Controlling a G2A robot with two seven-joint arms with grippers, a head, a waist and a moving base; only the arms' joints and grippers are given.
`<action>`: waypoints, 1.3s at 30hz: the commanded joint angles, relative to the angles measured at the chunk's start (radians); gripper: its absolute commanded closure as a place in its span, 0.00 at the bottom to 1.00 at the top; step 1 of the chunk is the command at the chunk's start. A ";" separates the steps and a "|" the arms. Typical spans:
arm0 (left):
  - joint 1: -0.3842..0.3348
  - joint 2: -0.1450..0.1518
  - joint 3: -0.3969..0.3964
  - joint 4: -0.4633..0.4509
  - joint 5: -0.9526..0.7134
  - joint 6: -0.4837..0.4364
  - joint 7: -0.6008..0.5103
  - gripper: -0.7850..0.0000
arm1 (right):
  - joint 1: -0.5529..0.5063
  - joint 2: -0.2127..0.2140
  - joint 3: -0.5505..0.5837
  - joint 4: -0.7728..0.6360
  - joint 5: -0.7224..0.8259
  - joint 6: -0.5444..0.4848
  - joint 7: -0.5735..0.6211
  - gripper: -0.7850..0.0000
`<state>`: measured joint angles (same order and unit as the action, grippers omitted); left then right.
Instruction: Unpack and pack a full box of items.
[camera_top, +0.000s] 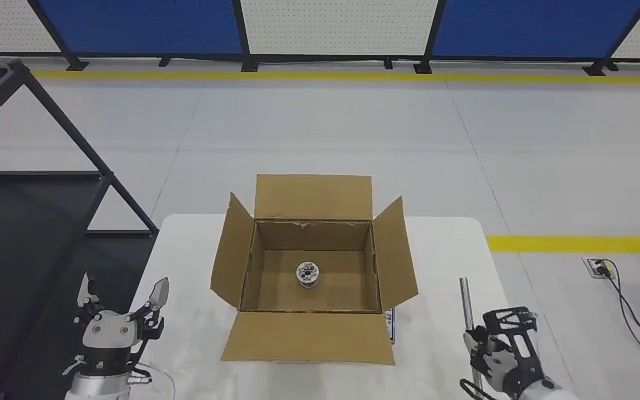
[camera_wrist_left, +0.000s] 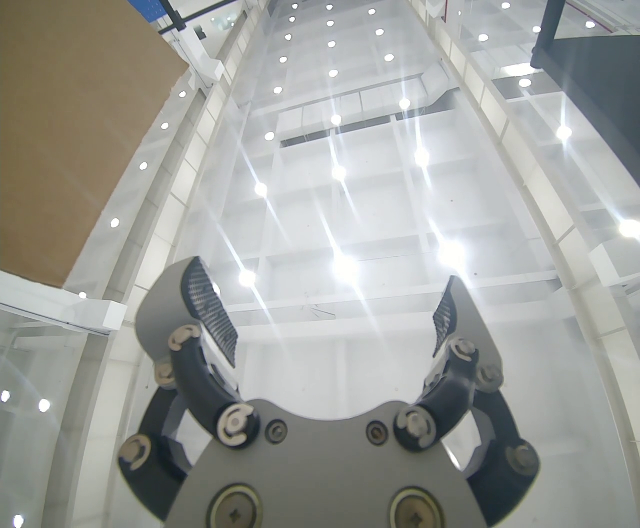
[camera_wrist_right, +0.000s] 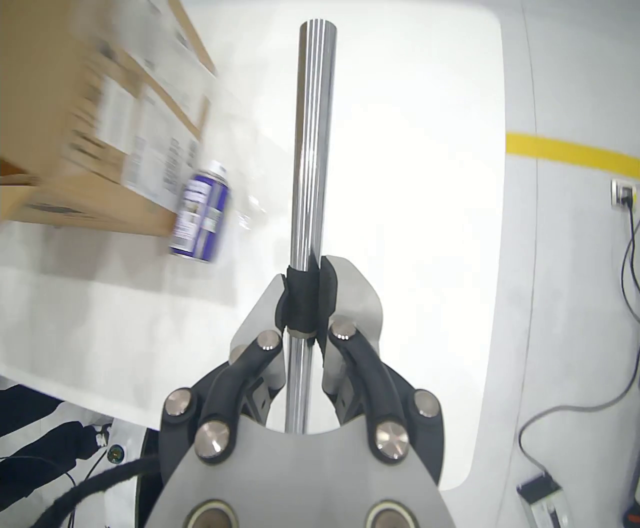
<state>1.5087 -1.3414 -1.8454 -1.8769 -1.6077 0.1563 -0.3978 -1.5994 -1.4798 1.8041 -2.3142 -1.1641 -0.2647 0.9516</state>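
Near right, the right gripper (camera_wrist_right: 306, 295) has its jaws clamped on a steel rod (camera_wrist_right: 316, 150), long axis pointing to the far side. Near left, the left gripper (camera_wrist_left: 330, 310) sits with jaws apart, empty. The open box (camera_top: 315, 236) stands between them, farther in, left of the rod; a small round part (camera_top: 307, 272) lies inside.

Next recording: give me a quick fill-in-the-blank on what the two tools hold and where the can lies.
1. The right tool is shut on a metal ____.
2. The left tool is ____ and holds nothing.
3. The purple can lies on the ____, beside the cardboard box.
Missing words: rod; open; table.
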 joint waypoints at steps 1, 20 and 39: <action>0.000 0.000 0.000 0.000 0.000 0.000 0.000 0.00 | -0.031 0.004 0.006 -0.036 0.048 -0.081 -0.098 1.00; 0.000 0.000 0.000 0.000 0.000 0.000 0.000 0.00 | -0.064 0.020 -0.010 -0.021 0.067 -0.275 -0.306 1.00; 0.060 -0.006 -0.084 0.013 -0.104 -0.076 -0.034 0.00 | 0.451 0.021 -0.563 -0.036 -0.197 -0.097 -0.055 1.00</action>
<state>1.5629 -1.3465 -1.9191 -1.8684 -1.6982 0.0881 -0.4298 -1.2099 -1.4543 1.3053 -2.3500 -1.3381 -0.4117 0.8228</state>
